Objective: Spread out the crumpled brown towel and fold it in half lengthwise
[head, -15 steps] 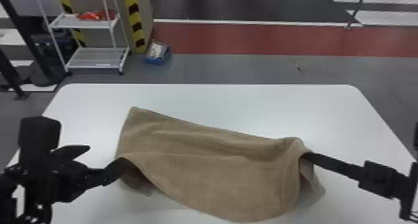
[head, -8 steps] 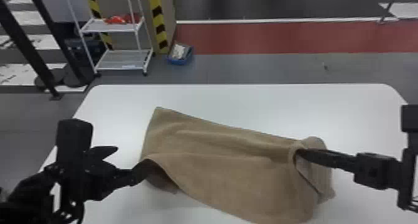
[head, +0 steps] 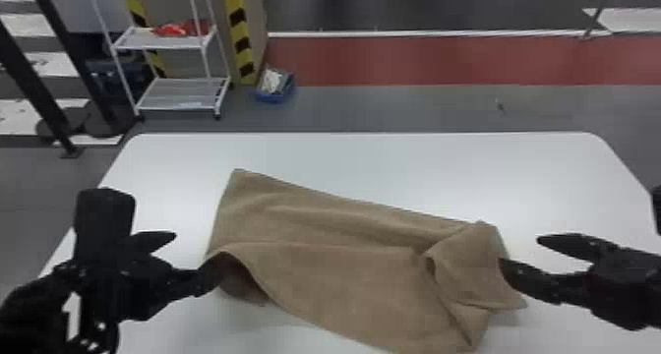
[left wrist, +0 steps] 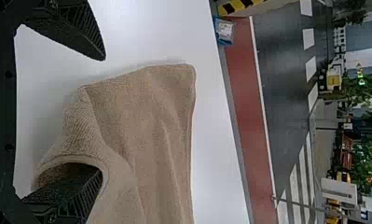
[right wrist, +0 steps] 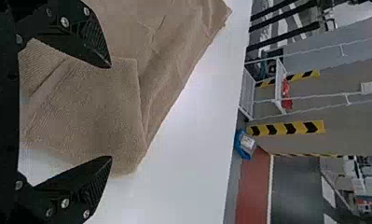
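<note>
A matt, softly napped cloth towel point(head: 344, 269) lies on a smooth table point(head: 393, 166) with a faint sheen.

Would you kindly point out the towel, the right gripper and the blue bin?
Towel point(head: 344, 274): head view, on the middle of its cloth.
Right gripper point(right wrist: 111, 112): right wrist view, midway between its open fingertips.
Blue bin point(head: 269, 98): head view, on its front wall.

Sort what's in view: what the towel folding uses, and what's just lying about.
For the job:
- brown towel
- white table
- left gripper
- right gripper

Just about:
- wheeled white rack
- red things on it
- blue container on the floor
</note>
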Robot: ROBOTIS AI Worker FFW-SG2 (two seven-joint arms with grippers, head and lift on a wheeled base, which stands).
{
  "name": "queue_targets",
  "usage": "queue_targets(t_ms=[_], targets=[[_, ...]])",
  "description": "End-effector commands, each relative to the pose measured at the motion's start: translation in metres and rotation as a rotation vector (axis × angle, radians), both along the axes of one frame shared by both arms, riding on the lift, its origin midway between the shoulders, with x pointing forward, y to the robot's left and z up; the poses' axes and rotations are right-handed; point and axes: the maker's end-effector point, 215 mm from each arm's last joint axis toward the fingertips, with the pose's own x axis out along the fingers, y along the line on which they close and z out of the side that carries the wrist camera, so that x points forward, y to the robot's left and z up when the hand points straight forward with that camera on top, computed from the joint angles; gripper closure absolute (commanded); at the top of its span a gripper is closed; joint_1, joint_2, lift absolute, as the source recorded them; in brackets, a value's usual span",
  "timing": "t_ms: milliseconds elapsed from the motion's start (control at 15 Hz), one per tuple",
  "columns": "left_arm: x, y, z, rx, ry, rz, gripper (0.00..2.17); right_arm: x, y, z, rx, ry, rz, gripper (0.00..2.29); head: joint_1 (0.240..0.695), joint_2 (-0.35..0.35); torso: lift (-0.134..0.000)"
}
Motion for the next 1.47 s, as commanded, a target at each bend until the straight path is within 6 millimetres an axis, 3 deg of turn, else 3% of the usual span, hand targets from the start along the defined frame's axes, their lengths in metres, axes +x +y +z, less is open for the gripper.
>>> queue_targets(t_ms=[0,200,400,533,733,1333,1400], targets=[[0.0,-0.002,-0.001,-0.002,0.002,-0.002,0.08,-0.014,-0.009,0.001,-0.187,-0.075,0.089,0.1,0.695,0.008,-0.125],[0.0,-0.004,-0.001,-0.003,0.002,-0.005,0.08,-0.032,0.008,-0.013,-0.4,-0.121,0.261,0.19,0.695,-0.009,-0.125],[0.0,-0.001,-0.001,0.0,0.001,-0.001,0.08,-0.052,0.022,-0.043,-0.678,-0.133,0.475,0.21,0.695,0.01,-0.125],[0.0,0.0,-0.002,-0.001,0.004,0.003,0.08,-0.063,0.024,-0.051,-0.78,-0.144,0.566,0.22,0.695,0.023,-0.125],[0.001,0.001,-0.003,0.002,0.002,0.003,0.08,-0.07,0.02,-0.062,-0.799,-0.107,0.595,0.29,0.695,0.04,-0.125],[0.002,0.004,-0.004,0.004,0.0,0.008,0.08,-0.063,0.064,-0.096,-0.825,-0.074,0.681,0.49,0.695,0.09,-0.125],[0.003,0.004,-0.003,0.004,-0.002,0.008,0.08,-0.066,0.067,-0.097,-0.817,-0.064,0.693,0.74,0.695,0.095,-0.125]])
